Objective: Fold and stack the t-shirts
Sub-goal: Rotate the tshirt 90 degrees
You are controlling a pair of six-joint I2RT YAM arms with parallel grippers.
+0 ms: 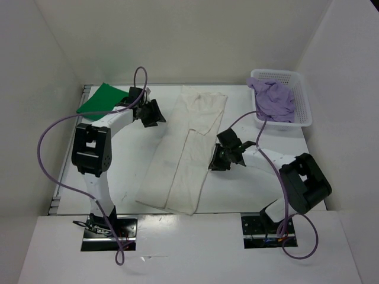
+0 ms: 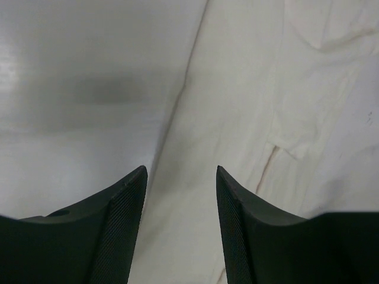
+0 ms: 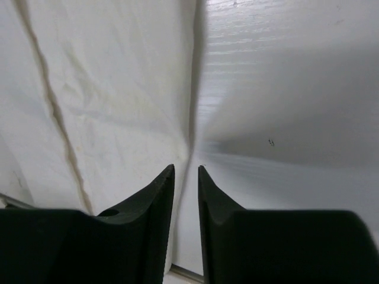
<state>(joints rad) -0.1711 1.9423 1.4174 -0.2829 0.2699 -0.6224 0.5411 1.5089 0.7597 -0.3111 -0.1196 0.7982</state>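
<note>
A white t-shirt (image 1: 183, 154) lies folded into a long strip down the middle of the table. A bright green t-shirt (image 1: 102, 98) lies folded flat at the far left corner. A lavender t-shirt (image 1: 273, 99) is bunched in the basket. My left gripper (image 1: 156, 113) is open and empty, low over the white shirt's left edge (image 2: 237, 89). My right gripper (image 1: 215, 158) is at the shirt's right edge (image 3: 106, 89). Its jaws stand a narrow gap apart, straddling that edge, and the cloth lies flat.
A white lattice basket (image 1: 303, 89) stands at the far right corner. White walls enclose the table on three sides. A purple cable loops off each arm. Bare table (image 1: 251, 189) shows to the right of the shirt.
</note>
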